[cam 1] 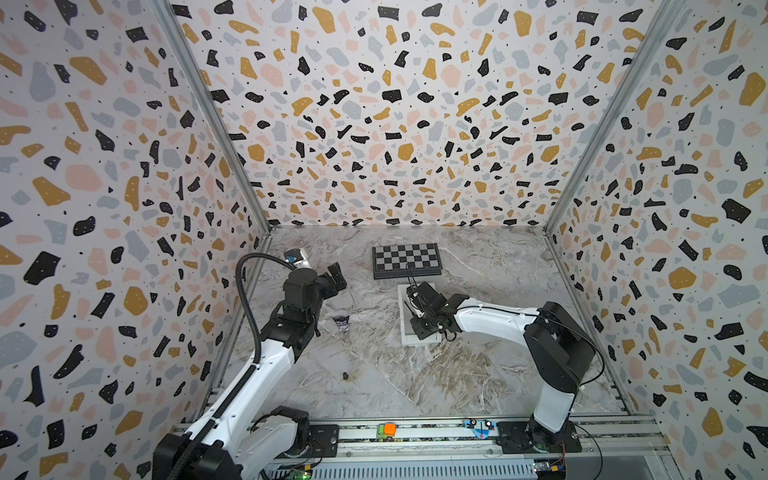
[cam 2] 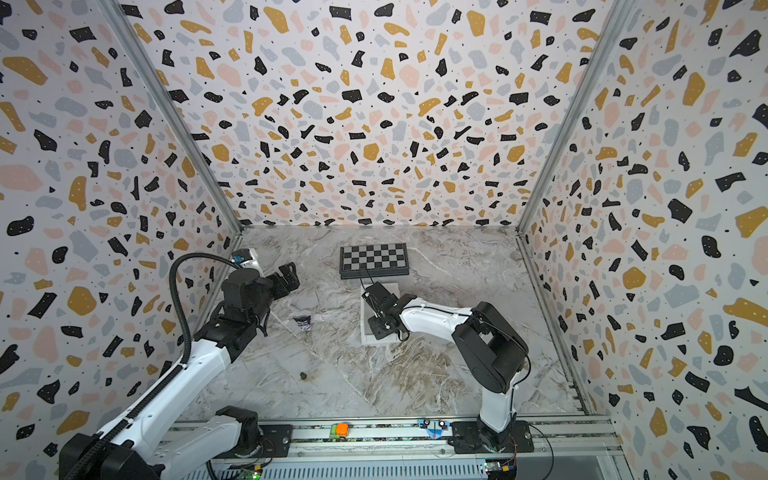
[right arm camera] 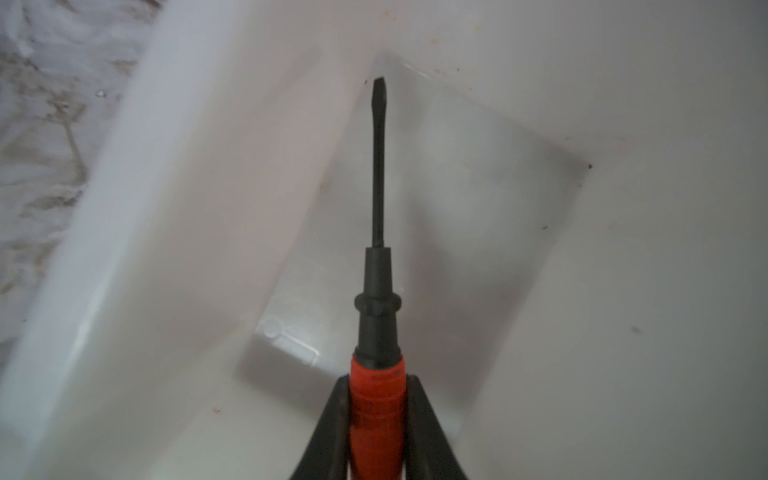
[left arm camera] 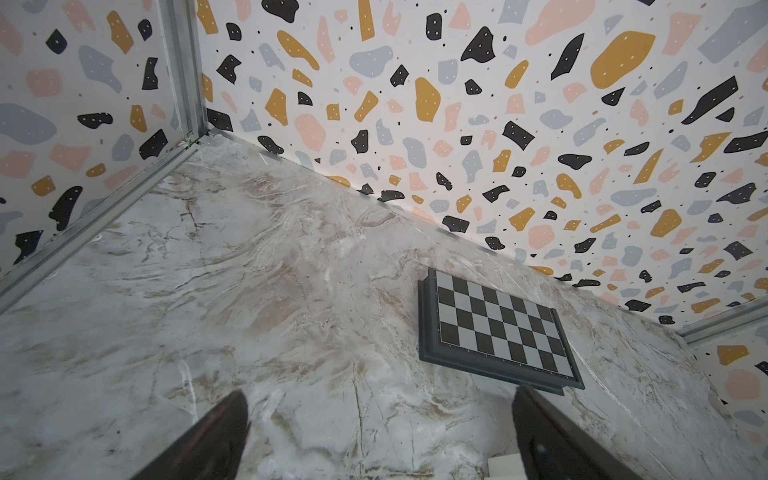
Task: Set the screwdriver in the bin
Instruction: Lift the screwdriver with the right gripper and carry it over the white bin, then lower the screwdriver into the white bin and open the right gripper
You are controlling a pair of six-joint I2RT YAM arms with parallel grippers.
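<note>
My right tool (right arm camera: 377, 386), pinching the screwdriver (right arm camera: 376, 316) by its red handle, points it into the bin (right arm camera: 623, 291); I should spread the tool low, clear of the walls.

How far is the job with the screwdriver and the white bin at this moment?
Done: the red-orange-handled screwdriver is inside the walls of the white rectangular plastic bin, its dark tip near an inner corner. In hand: the right tool is shut on the handle. Remaining: open that tool to release it, then probably lift the arm out. The left tool is open, empty, away from the bin.
</note>
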